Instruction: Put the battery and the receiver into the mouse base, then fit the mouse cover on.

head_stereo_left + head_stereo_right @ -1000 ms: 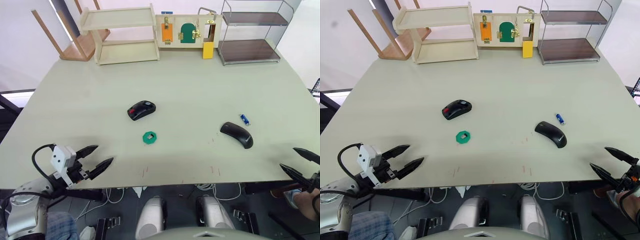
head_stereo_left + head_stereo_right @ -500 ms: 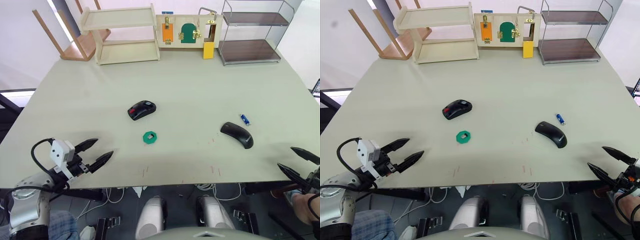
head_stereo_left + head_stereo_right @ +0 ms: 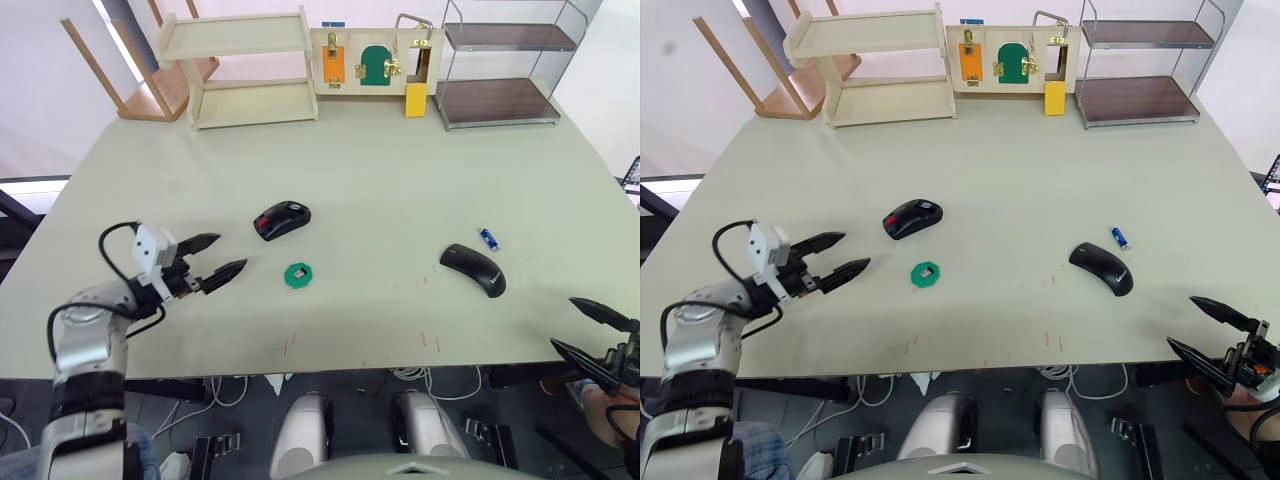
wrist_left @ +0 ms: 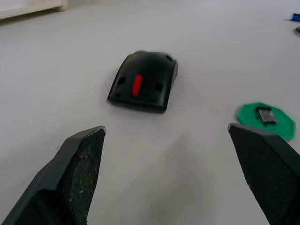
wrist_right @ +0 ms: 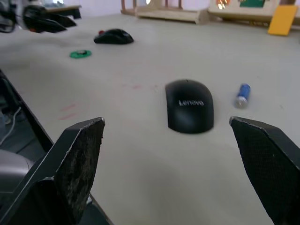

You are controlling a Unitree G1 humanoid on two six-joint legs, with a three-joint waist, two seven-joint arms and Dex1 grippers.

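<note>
The left gripper hovers over the table with its jaws spread wide and empty, pointed toward the mouse base, which lies near the table's middle with its red part up. Just in front of the base sits a green octagonal disc carrying a small dark nub, probably the receiver. Well to the right, the mouse cover rests beside the blue battery. The right gripper hangs at the table's near right edge, jaws apart, holding nothing.
</note>
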